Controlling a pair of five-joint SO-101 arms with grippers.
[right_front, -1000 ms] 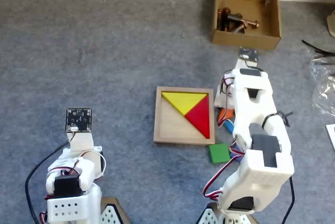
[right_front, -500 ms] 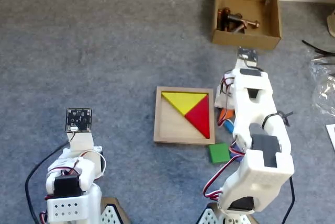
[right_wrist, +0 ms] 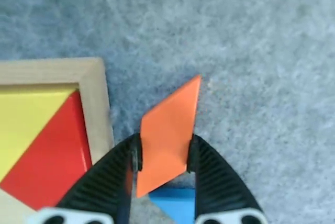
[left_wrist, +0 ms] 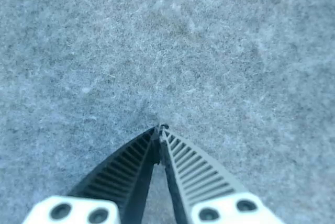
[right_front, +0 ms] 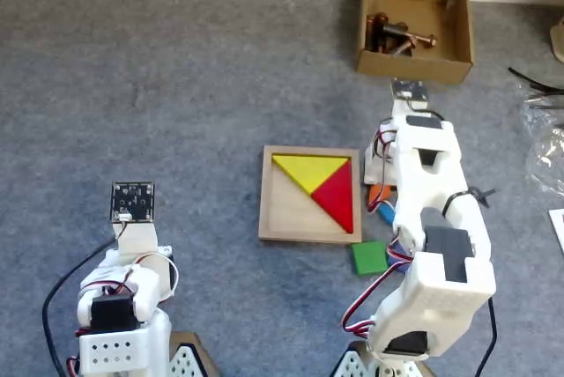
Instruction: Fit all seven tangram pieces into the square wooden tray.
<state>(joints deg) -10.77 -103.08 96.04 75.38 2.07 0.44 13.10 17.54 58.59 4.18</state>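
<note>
Pinching the orange piece (right_wrist: 166, 140) just beside the tray (right_wrist: 97, 109), right fingers (right_wrist: 209, 177); left fingers (left_wrist: 131, 166) closed, empty.

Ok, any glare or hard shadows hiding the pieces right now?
High view: even light, no glare on the tray, soft shadows only. Right wrist view: orange piece evenly lit in the right gripper, no glare. Left wrist view: faint shadow on the carpet ahead of the left gripper.

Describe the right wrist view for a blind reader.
The right claw holds an orange piece over grey carpet, beside a wooden tray holding a yellow piece and a red piece. A blue piece peeks from under the orange one.
</note>
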